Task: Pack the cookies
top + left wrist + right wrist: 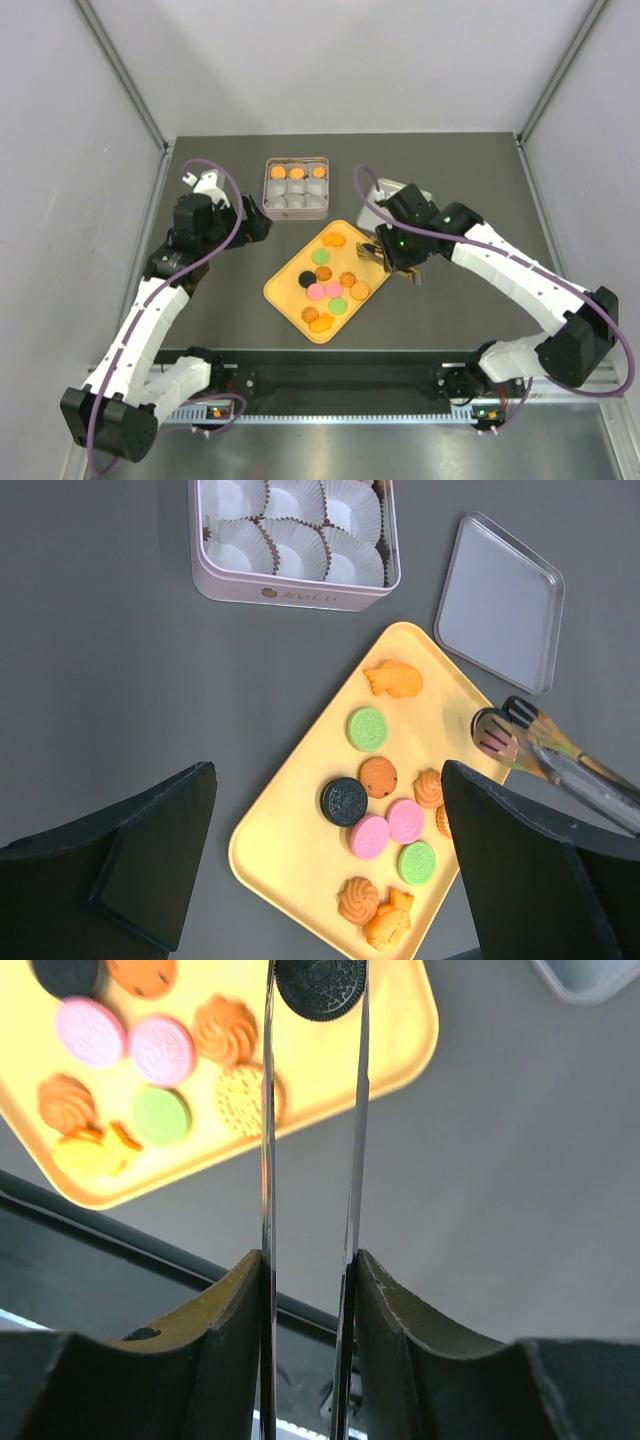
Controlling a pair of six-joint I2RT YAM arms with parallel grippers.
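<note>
Several cookies (325,290), orange, pink, green and black, lie on a yellow tray (283,290); the left wrist view shows them too (388,828). My right gripper (388,252) is shut on metal tongs (268,1160). The tong tips pinch a black cookie (322,985) above the tray's right edge (420,1040). The pink tin (268,190) stands behind the tray. It has three orange cookies (297,172) in its back row and empty white paper cups (300,540) in front. My left gripper (255,225) is open and empty, hovering left of the tin and the tray (290,820).
The tin's grey lid (500,600) lies right of the tin, partly under my right arm in the top view (410,188). The tongs (545,755) reach over the tray's right corner. Grey walls enclose the dark table (220,300).
</note>
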